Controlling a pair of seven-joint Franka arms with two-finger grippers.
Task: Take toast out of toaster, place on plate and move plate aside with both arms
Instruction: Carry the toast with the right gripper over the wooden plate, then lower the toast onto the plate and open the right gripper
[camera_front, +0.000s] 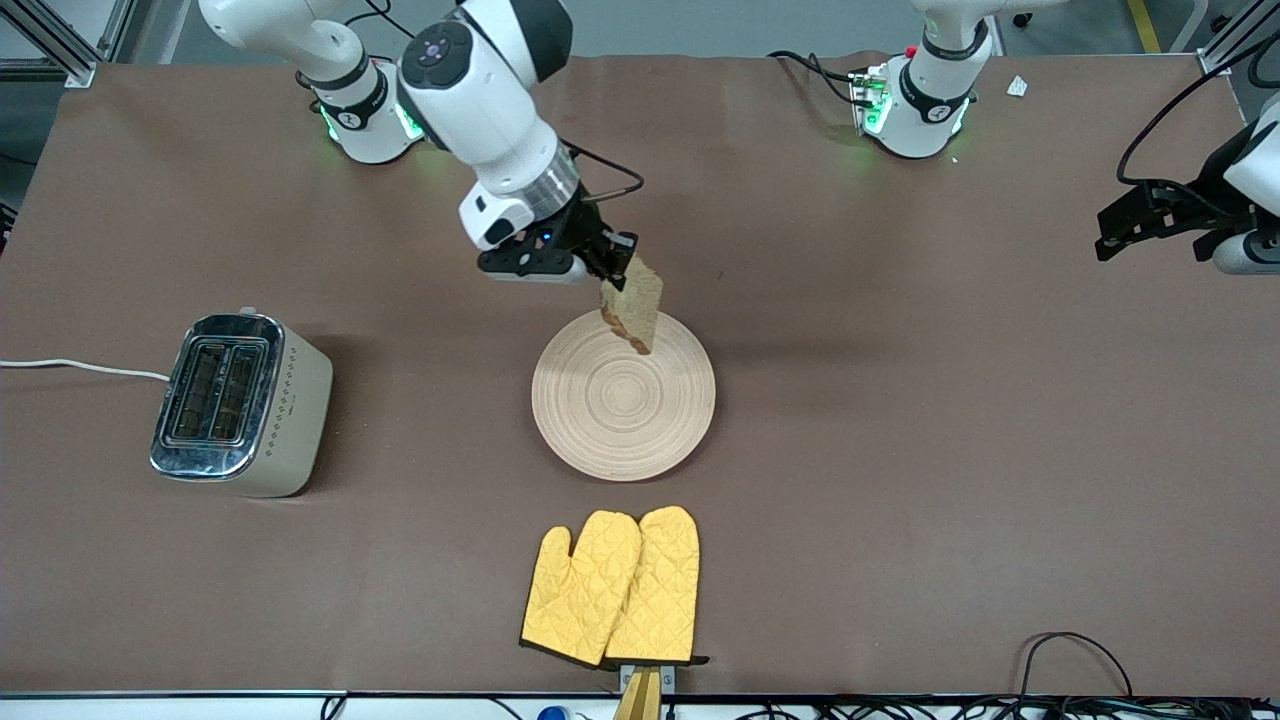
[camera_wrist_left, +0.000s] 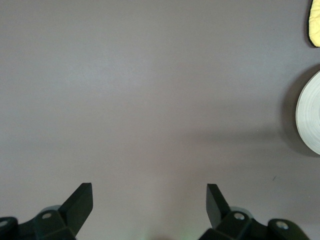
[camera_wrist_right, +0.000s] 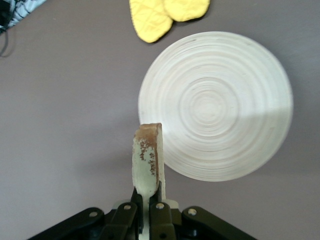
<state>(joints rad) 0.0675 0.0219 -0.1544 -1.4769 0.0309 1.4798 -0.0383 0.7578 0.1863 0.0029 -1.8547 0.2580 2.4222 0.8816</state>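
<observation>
The left wrist view's edge cuts off the plate (camera_wrist_left: 310, 120) and the mitts (camera_wrist_left: 315, 25).

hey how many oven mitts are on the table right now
2. Both oven mitts lie side by side, overlapping, on the table, nearer the front camera than the plate. Nothing suggests a third hidden under them.

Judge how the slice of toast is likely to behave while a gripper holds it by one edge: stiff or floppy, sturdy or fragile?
The toast hangs from the right gripper over the plate without drooping, so it is probably stiff. The shut fingers pinch only its top edge, so it may crumble or slip. It looks thin, so likely light.
</observation>
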